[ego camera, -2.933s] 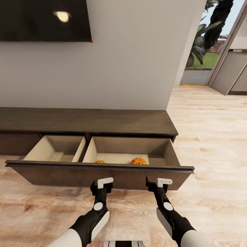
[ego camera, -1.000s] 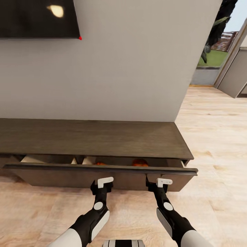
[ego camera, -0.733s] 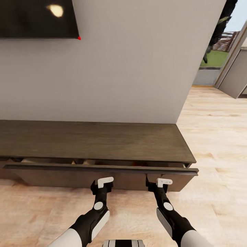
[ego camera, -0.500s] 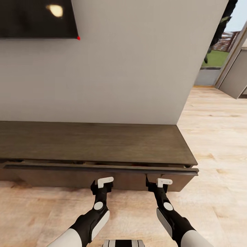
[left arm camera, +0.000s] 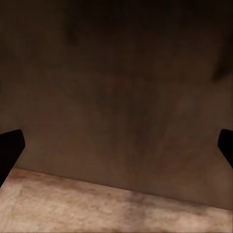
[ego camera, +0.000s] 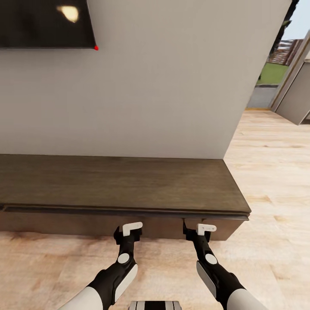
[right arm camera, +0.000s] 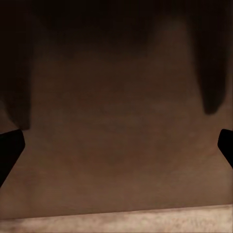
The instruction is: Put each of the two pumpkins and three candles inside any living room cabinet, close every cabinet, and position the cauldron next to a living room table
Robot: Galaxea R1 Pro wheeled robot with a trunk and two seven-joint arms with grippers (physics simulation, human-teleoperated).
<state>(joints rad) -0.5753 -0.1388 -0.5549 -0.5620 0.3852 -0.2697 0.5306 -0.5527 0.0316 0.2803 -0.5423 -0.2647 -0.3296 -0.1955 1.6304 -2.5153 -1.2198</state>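
The long, low dark-brown cabinet [ego camera: 120,181] runs along the wall, its wide front [ego camera: 77,223] flush under the flat top. Both pumpkins are hidden inside it. My left gripper [ego camera: 128,232] and right gripper [ego camera: 198,231] are held low right at that front, both open and holding nothing. In the left wrist view the dark fingertips [left arm camera: 9,149] sit far apart with the cabinet front [left arm camera: 116,97] close ahead. The right wrist view has its fingertips [right arm camera: 9,150] spread the same way before the brown front [right arm camera: 116,121]. Candles, cauldron and table are out of view.
A dark TV screen [ego camera: 43,21] hangs on the grey wall [ego camera: 163,86] above the cabinet. Light wood-plank floor [ego camera: 267,172] stretches to the right toward a glass garden opening [ego camera: 275,73] and a grey door panel [ego camera: 297,99].
The wide drawer has slid from fully pulled out to shut, and the two pumpkins in it went out of sight. The view crept forward with the arms held at the front.
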